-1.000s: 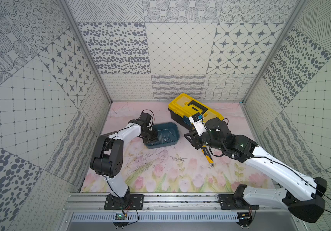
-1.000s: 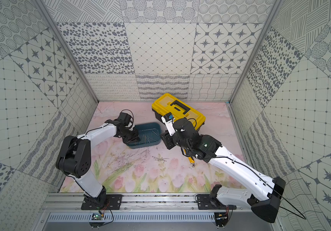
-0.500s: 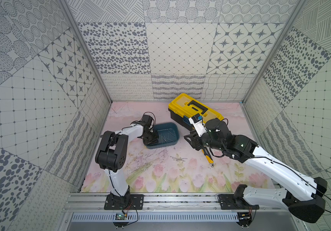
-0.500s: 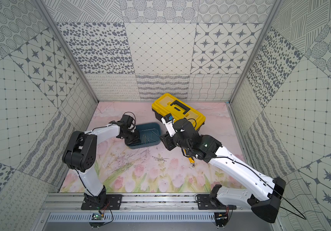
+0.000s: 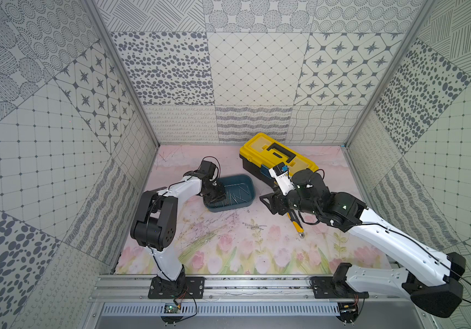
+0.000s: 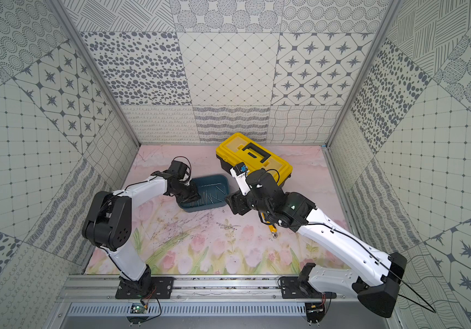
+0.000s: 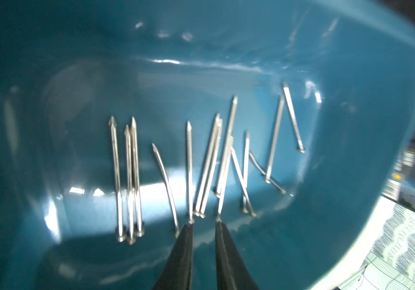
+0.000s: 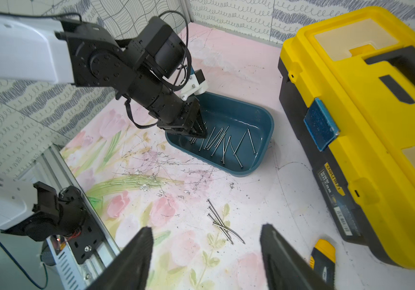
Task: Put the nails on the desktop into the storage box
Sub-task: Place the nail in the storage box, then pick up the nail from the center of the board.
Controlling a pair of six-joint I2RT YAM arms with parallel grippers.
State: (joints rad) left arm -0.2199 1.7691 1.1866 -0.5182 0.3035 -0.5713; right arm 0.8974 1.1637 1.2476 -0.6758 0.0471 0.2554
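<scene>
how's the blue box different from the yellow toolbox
The storage box is teal, shallow and lidless, with nails showing inside; the toolbox is black with a closed yellow lid and a handle. The toolbox is larger and taller than the storage box. Both sit on the desktop, side by side, not touching.

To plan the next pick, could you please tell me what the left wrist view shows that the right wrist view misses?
Only the left wrist: a close-up of the left gripper's fingertips, slightly parted, nothing between them. Only the right wrist: loose nails on the desktop, the utility knife, the open right gripper. Both: the yellow toolbox, the storage box with nails lying inside.
</scene>
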